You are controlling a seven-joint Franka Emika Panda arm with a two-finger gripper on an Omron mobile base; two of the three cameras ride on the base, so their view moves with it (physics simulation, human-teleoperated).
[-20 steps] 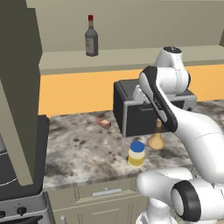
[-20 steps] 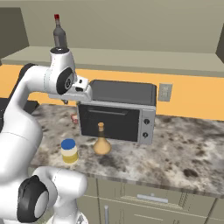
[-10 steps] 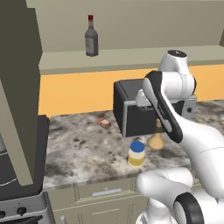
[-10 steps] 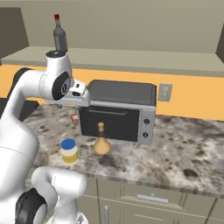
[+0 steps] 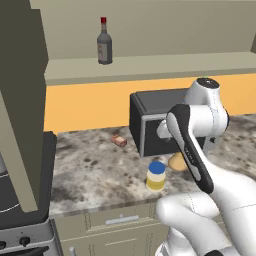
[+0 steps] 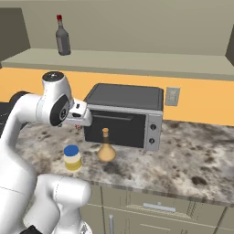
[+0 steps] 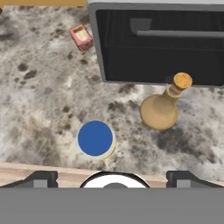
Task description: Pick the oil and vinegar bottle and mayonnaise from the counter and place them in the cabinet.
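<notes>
Now gripper [image 7: 112, 176] hovering over counter [image 7: 39, 109], fingers spread wide, holding nothing. Mayo [image 7: 96, 138] sitting almost directly below, flask [image 7: 160, 110] standing at 2 o'clock, touching oven [image 7: 157, 43] front.

We see an orange wall [image 6: 196, 98] behind a black oven [image 6: 123, 116], a white outlet [image 6: 172, 96] beside it, beige drawers [image 6: 151, 208] below, and a dark stove [image 5: 22, 200] at one end.

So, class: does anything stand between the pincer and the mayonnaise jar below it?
Nothing visible does. In the hand view the mayonnaise stands apart from the oil and vinegar bottle, with bare counter around it.
</notes>
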